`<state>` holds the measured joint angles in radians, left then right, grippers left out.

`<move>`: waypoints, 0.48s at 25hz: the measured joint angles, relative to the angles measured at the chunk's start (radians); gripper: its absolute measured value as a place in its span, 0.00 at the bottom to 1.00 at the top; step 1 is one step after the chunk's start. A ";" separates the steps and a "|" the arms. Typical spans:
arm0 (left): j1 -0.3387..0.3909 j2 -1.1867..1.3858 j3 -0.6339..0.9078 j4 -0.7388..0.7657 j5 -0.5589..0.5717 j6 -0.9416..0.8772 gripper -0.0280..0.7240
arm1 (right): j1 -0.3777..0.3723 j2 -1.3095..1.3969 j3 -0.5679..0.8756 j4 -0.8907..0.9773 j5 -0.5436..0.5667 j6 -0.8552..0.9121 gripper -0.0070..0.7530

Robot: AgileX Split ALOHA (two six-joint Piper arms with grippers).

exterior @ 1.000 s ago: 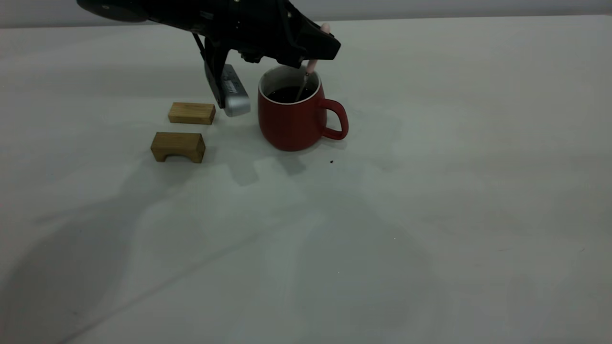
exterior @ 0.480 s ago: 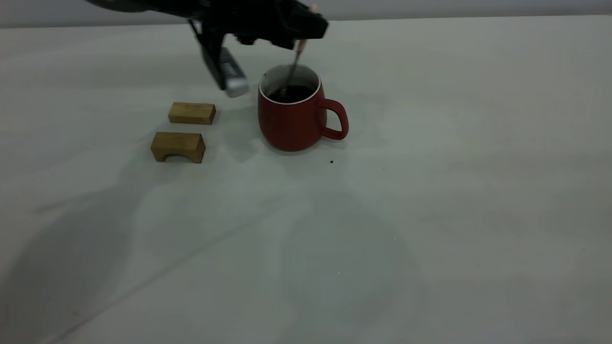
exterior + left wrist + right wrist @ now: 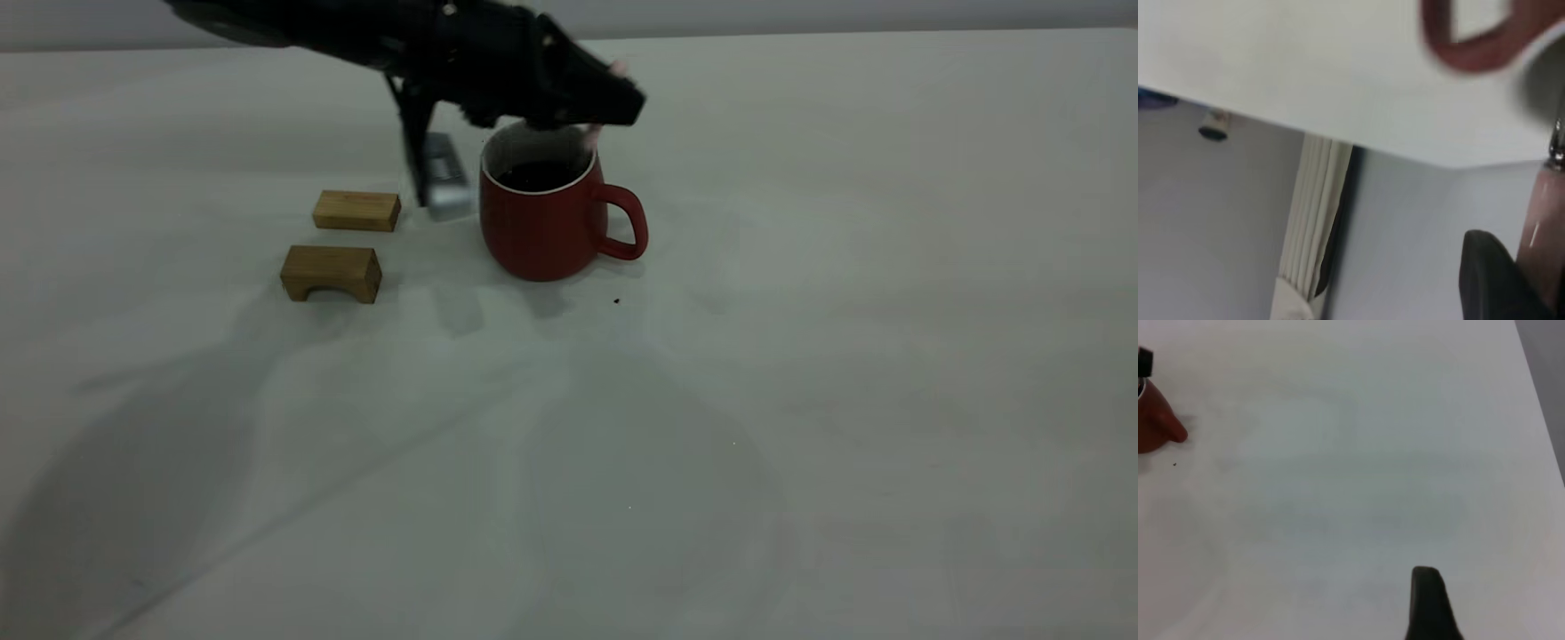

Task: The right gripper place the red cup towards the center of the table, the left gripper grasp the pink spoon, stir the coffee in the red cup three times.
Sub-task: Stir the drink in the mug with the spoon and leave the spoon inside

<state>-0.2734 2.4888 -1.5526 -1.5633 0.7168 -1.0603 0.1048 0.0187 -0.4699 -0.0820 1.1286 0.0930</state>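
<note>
The red cup [image 3: 544, 227] stands on the table [image 3: 800, 356] left of its middle, handle [image 3: 627, 222] to the right, with dark coffee [image 3: 536, 174] inside. My left gripper [image 3: 605, 102] hovers over the cup's far right rim, shut on the pink spoon [image 3: 592, 133]. The spoon's lower end goes down behind the rim, and its bowl is hidden. In the left wrist view the pink handle [image 3: 1541, 227] lies against a dark finger [image 3: 1485, 273]. My right gripper [image 3: 1511, 587] is far off to the right, open, with only one finger [image 3: 1428, 603] showing and the cup [image 3: 1155, 427] at the view's edge.
Two wooden blocks lie left of the cup: a flat one [image 3: 356, 211] and an arched one [image 3: 331, 273]. The left arm's silver-grey part [image 3: 443, 182] hangs between the flat block and the cup. A dark speck [image 3: 616, 301] sits in front of the cup.
Half a second ago the left gripper was higher and further left, with the spoon near the cup's middle. It has since dropped and swung right, carrying the spoon to the right rim.
</note>
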 joint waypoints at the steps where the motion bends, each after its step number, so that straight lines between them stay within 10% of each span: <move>1: 0.012 0.000 0.000 0.008 0.000 -0.002 0.24 | 0.000 0.000 0.000 0.000 0.000 0.000 0.71; 12: -0.001 0.028 -0.056 -0.130 -0.050 0.127 0.24 | 0.000 0.000 0.000 0.000 0.001 0.000 0.71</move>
<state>-0.2747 2.5168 -1.6084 -1.6936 0.6665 -0.9336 0.1048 0.0187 -0.4699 -0.0820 1.1294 0.0930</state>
